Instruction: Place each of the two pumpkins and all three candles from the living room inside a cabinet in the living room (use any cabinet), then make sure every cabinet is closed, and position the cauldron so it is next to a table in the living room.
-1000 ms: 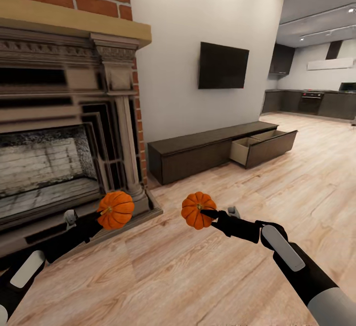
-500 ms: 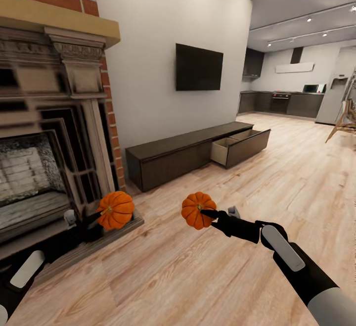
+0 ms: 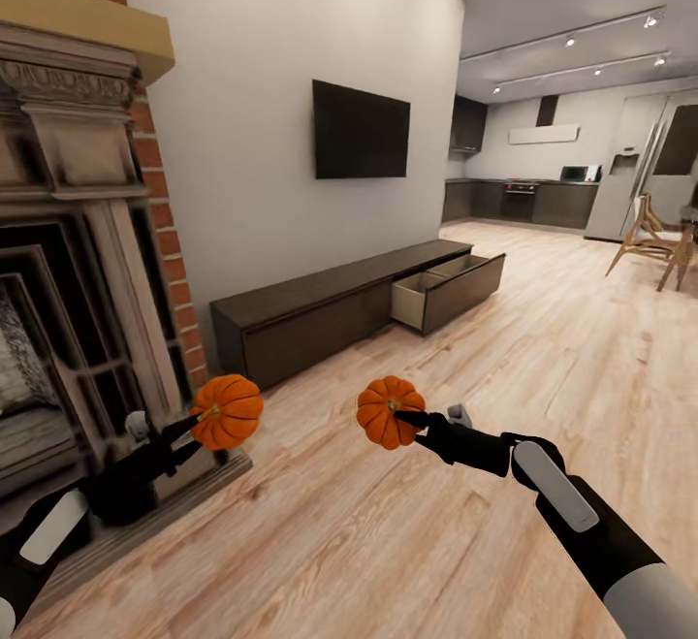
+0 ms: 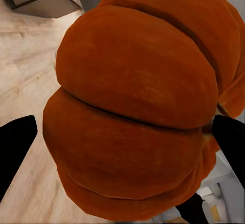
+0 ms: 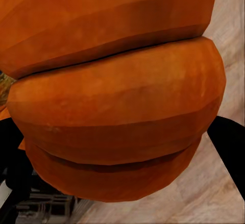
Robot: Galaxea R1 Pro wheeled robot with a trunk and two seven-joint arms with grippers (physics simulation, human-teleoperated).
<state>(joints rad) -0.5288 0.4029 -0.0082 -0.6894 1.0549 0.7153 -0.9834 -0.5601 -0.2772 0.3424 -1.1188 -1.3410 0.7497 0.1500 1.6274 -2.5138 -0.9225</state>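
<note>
You are carrying a pumpkin (image 3: 226,412) clenched in the left hand (image 3: 184,423), another pumpkin (image 3: 389,412) in the right hand (image 3: 412,420). Steer squarely toward the cabinet (image 3: 320,314)'s open drawer (image 3: 448,291), far right, holding both steady.

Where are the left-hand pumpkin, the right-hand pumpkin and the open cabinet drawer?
left-hand pumpkin (image 3: 227,412), head view, ribbed side.
right-hand pumpkin (image 3: 388,413), head view, near its stem.
open cabinet drawer (image 3: 463,291), head view, front panel.

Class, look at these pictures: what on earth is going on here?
A two-armed robot is carrying two pumpkins, one in each gripper: the left gripper holds the left pumpkin, the right gripper holds the right pumpkin. Ahead, along the wall under the television, stands the long dark cabinet with one drawer pulled open. Nothing is inside yet.
</note>
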